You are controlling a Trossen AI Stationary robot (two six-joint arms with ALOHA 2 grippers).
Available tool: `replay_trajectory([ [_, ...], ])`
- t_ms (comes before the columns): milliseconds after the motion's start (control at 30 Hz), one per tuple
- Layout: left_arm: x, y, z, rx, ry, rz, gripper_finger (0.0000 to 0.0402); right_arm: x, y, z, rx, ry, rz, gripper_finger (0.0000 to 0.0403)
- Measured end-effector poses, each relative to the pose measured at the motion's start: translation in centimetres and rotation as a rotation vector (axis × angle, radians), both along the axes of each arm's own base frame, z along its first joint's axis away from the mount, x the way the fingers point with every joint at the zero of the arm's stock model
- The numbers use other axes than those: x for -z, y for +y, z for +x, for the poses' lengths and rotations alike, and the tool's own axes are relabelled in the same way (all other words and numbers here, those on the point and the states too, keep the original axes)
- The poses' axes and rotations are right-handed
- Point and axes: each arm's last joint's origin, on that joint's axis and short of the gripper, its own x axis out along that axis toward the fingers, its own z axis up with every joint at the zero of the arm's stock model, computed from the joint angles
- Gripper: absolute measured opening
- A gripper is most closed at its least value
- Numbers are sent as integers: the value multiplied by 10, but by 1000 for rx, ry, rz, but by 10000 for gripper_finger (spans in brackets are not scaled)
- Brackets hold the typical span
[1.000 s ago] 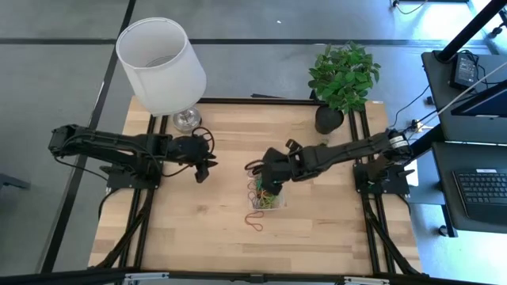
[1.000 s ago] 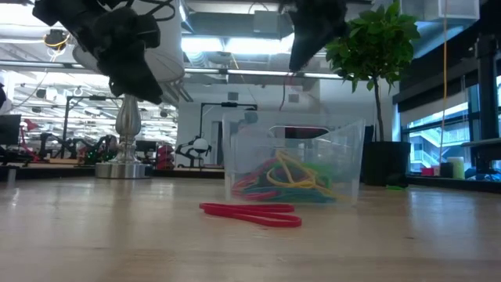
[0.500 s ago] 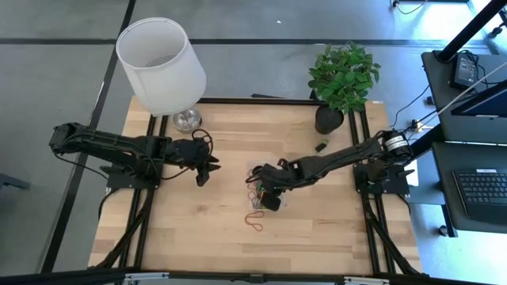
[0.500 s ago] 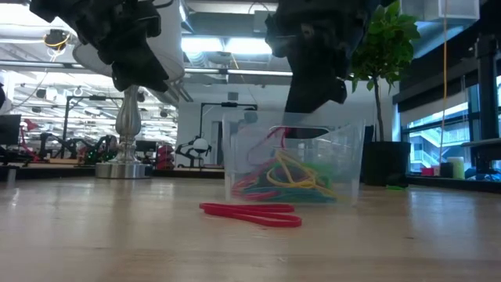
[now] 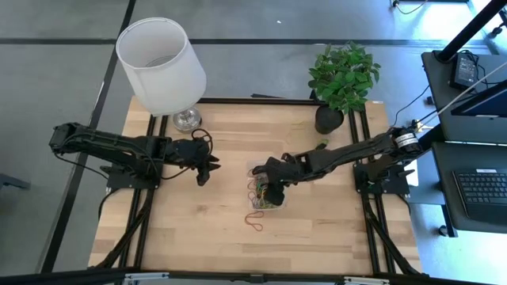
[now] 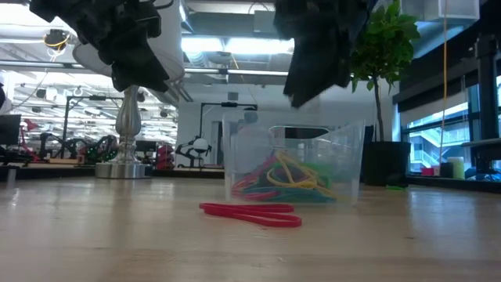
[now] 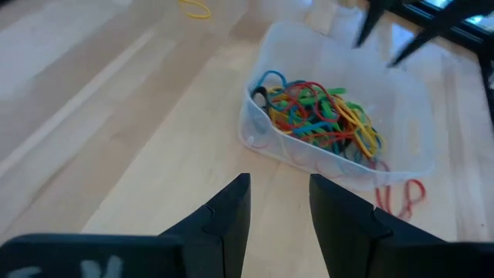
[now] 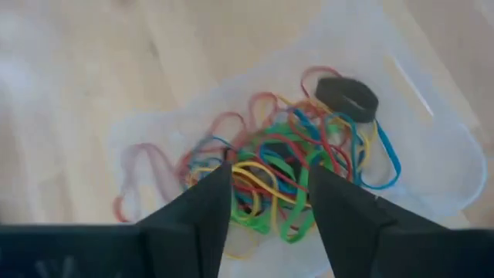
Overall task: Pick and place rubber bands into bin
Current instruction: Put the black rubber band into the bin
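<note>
I am holding the right gripper [image 5: 273, 192] over the clear bin [image 5: 255, 172], and its two fingers are standing apart with nothing between them. Through its own camera I am looking straight down past those fingers into the pile of rubber bands [image 8: 297, 174], red, green, yellow and blue, with a thick black band [image 8: 346, 96] lying near one corner. The bin is sitting near the middle of the wooden table [image 5: 206, 237]. One red rubber band [image 5: 254, 221] is lying on the bare wood just outside the bin, on the side nearest the front edge of the table. In the low view it is lying flat and stretched out long [image 6: 250, 213], running side to side in front of the bin wall. That is the band I think I should get next. It is lying just past the bin from the right gripper, so I would only have to move a little toward the front edge and go down. The left gripper [image 5: 207, 168] is hanging farther off to the left, also open and empty, pointing toward the bin. The right arm is closer, so I am choosing it.
</note>
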Motion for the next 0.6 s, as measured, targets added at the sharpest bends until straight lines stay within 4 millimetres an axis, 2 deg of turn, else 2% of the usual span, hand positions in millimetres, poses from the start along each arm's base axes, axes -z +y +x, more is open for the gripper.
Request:
replay_trajectory([
  [167,0,2,0,-56,-2,41,128,-25,-4,-11,-5,-76,9,186],
  [267,0,3,0,-80,-3,60,128,-34,-8,-14,-23,-107,-11,187],
  [400,0,3,0,-94,-3,69,128,-38,-13,-11,45,-155,21,187],
  [600,0,3,0,-94,-4,67,128,-33,-12,-16,170,-93,94,178],
])
